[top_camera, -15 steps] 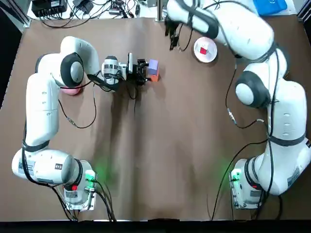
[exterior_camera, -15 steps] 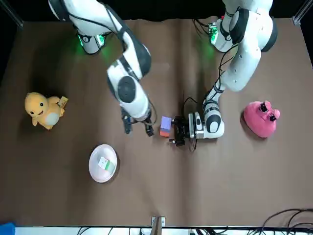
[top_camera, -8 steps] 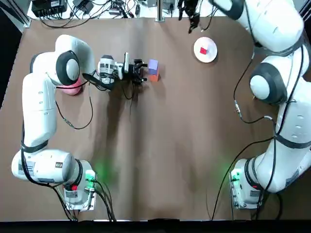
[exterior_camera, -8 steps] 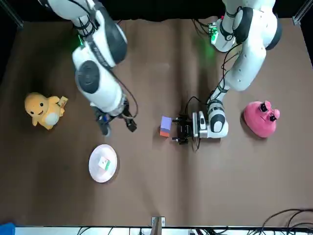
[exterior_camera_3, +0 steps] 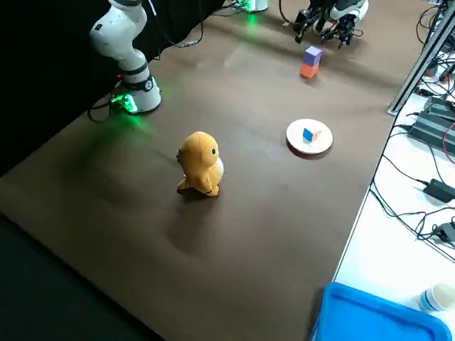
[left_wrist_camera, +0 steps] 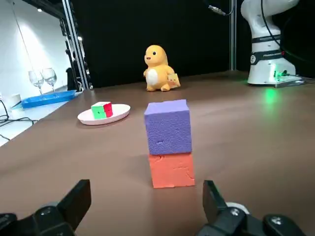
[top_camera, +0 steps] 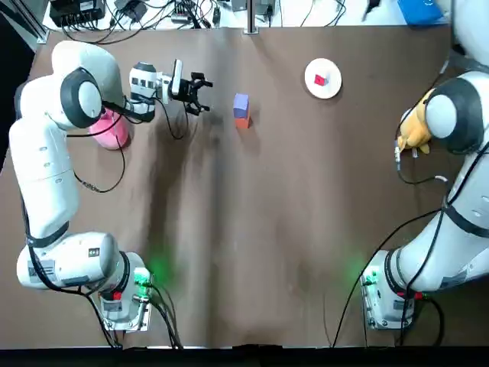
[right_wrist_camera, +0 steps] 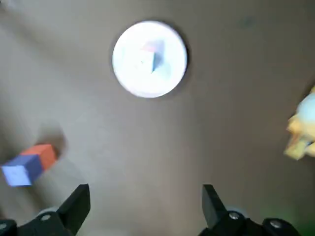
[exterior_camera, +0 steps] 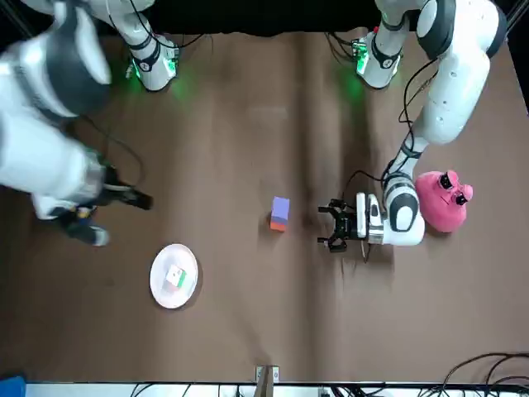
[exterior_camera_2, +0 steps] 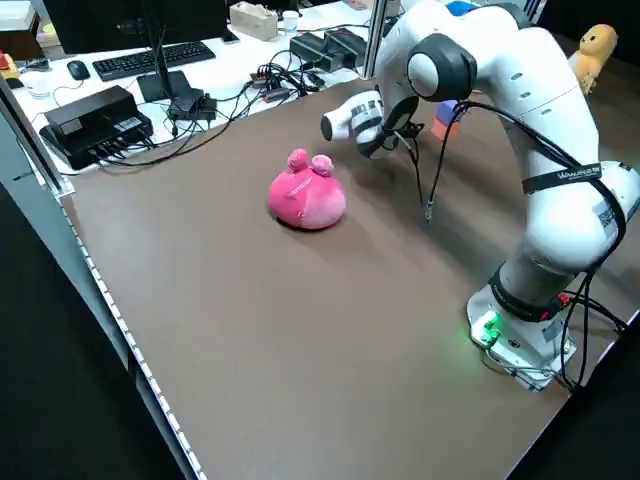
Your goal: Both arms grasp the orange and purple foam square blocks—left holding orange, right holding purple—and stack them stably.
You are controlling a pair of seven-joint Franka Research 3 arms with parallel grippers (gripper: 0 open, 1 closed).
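Nearest the bases, the lower half of the top view is bare brown table [top_camera: 252,252], so you have open room there. Farther out, at upper centre, the purple block [top_camera: 241,104] sits squarely on the orange block [top_camera: 242,121], sides nearly flush. The stack looks finished and stands unaided. Left of it, across a clear gap, the left gripper [top_camera: 195,82] lies level and faces it, fingers spread wide and empty. The pink plush [top_camera: 114,136] crowds its wrist. At upper right, near the far edge, a white plate [top_camera: 335,86] holds a small cube [top_camera: 322,79]. The right gripper [right_wrist_camera: 145,204] hangs high above, fingers wide apart, holding nothing.
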